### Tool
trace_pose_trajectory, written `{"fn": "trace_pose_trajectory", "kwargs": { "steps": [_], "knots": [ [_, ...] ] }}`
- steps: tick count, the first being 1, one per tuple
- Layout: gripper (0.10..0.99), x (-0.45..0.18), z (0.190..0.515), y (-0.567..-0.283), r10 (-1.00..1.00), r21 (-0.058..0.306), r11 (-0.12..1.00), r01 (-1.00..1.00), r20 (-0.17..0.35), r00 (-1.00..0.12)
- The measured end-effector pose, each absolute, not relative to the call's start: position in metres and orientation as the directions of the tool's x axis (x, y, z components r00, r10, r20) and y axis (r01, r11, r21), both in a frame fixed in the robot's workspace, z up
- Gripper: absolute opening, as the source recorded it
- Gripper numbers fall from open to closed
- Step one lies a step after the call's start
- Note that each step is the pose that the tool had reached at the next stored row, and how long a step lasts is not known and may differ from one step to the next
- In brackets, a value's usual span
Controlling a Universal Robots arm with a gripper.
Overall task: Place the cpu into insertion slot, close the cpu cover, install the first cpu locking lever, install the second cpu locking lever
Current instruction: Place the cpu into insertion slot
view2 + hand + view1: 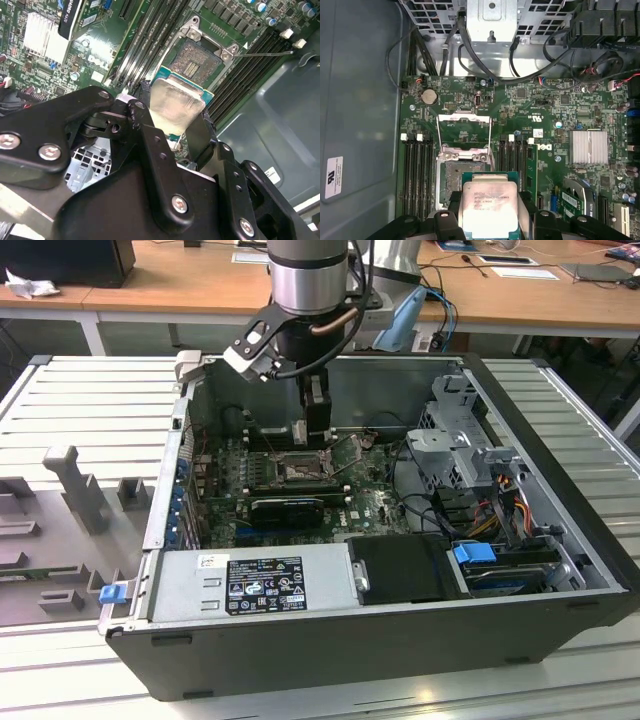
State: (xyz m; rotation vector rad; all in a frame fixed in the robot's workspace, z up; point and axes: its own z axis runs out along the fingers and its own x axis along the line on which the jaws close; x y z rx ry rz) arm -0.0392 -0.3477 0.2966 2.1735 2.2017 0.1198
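My gripper is shut on the cpu, a silvery square chip on a green carrier edge, gripped by two opposite sides between the black fingers. The cpu hangs tilted just above one edge of the insertion slot, not seated in it. The slot lies bare with its dark contact field showing. The cpu cover stands flipped open beyond the slot. A thin wire lever sticks out sideways. In the exterior view the gripper reaches down into the case over the slot.
The open computer case lies on a slatted table. Memory slots flank the socket on both sides. A long black card, a power supply, a drive cage and loose cables surround the board.
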Motion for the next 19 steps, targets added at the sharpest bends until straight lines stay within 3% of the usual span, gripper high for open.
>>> {"fn": "trace_pose_trajectory", "kwargs": {
  "steps": [19],
  "knots": [
    [0.525, -0.041, 0.265, -0.347, 1.000, 0.087, 0.012, 0.996, 0.023, -0.014]
  ]
}}
